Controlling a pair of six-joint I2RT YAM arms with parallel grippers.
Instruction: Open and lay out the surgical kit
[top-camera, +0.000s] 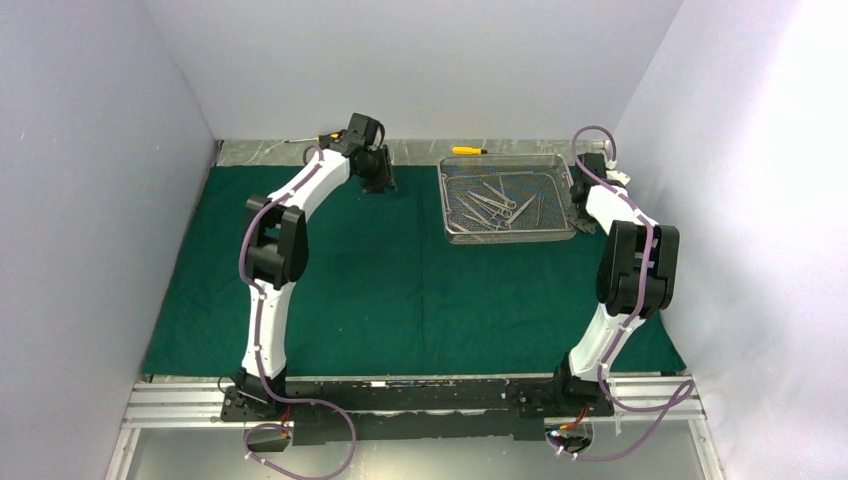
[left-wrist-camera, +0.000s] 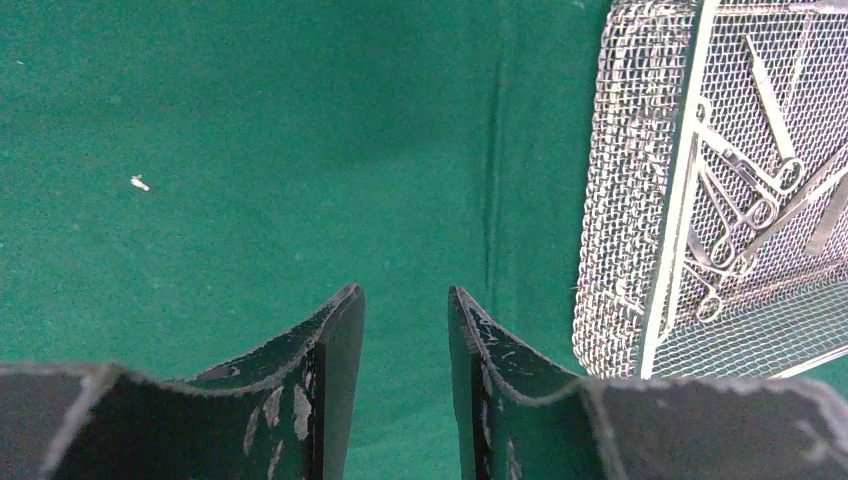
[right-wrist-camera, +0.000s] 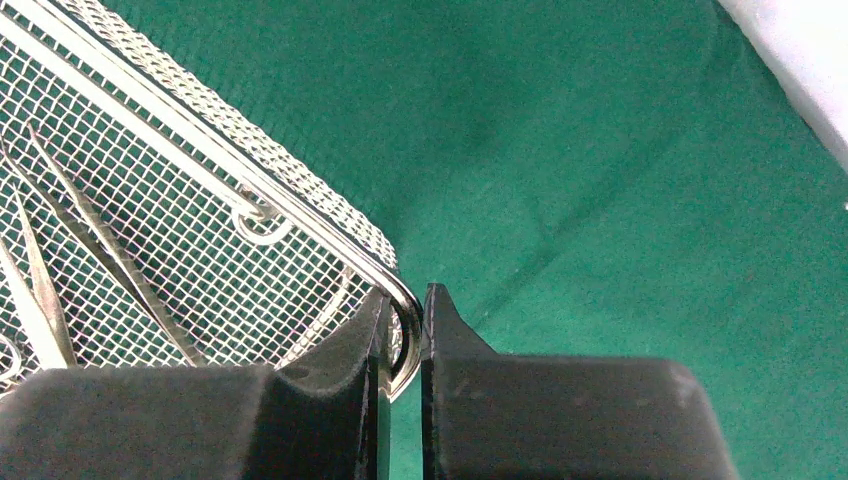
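Note:
The dark green cloth (top-camera: 400, 290) lies spread flat over the table. The silver wire-mesh tray (top-camera: 448, 205) stands on it at the back right, with several steel instruments (top-camera: 495, 205) inside. My right gripper (right-wrist-camera: 405, 300) is shut on the tray's rim (right-wrist-camera: 398, 285) at its right corner, one finger inside the tray and one outside. My left gripper (left-wrist-camera: 405, 300) is open and empty, over bare cloth (left-wrist-camera: 250, 150) to the left of the tray (left-wrist-camera: 640, 200). The ring-handled clamps (left-wrist-camera: 745, 200) show through the mesh. In the top view the left gripper (top-camera: 378, 180) is at the back, left of the tray.
A yellow-and-black screwdriver (top-camera: 468, 150) lies behind the tray on the bare strip at the back wall; another (top-camera: 310, 138) lies behind the left gripper. White walls close in on three sides. The right wall is close to the tray.

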